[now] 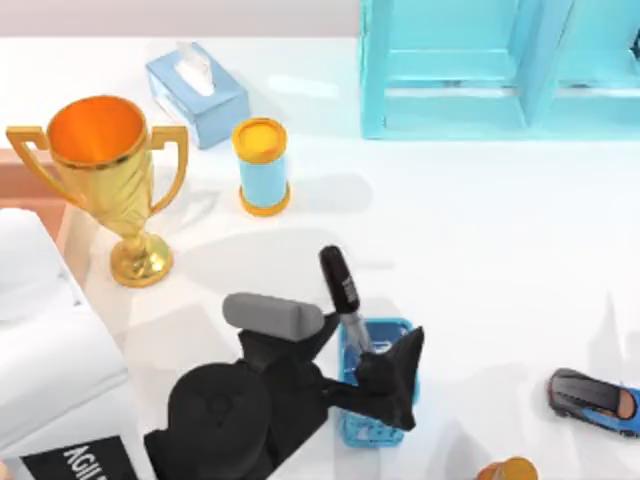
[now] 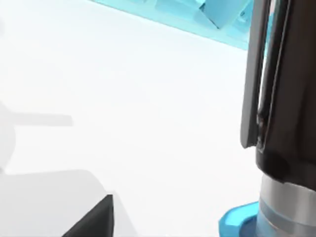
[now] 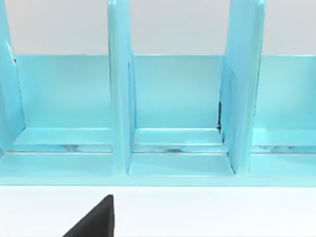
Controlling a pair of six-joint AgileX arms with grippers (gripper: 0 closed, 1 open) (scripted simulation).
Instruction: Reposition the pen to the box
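Observation:
The pen (image 1: 341,283) stands tilted in a small blue mesh holder (image 1: 375,425), its black cap up and its silver barrel going down into it. My left gripper (image 1: 368,345) is open at the holder, one dark finger on each side of the barrel. In the left wrist view the pen (image 2: 286,74) is very close, with the holder's rim (image 2: 237,222) at its foot. The box (image 1: 25,185) lies at the table's left edge, its reddish-brown inside partly hidden by a trophy. A dark part of my right gripper (image 3: 94,219) faces a shelf.
A gold trophy (image 1: 105,180), a light-blue tissue box (image 1: 195,95) and a blue can with a yellow lid (image 1: 262,165) stand between the pen and the box. A light-blue shelf (image 1: 500,65) lines the back right. A toy car (image 1: 595,400) lies at the right.

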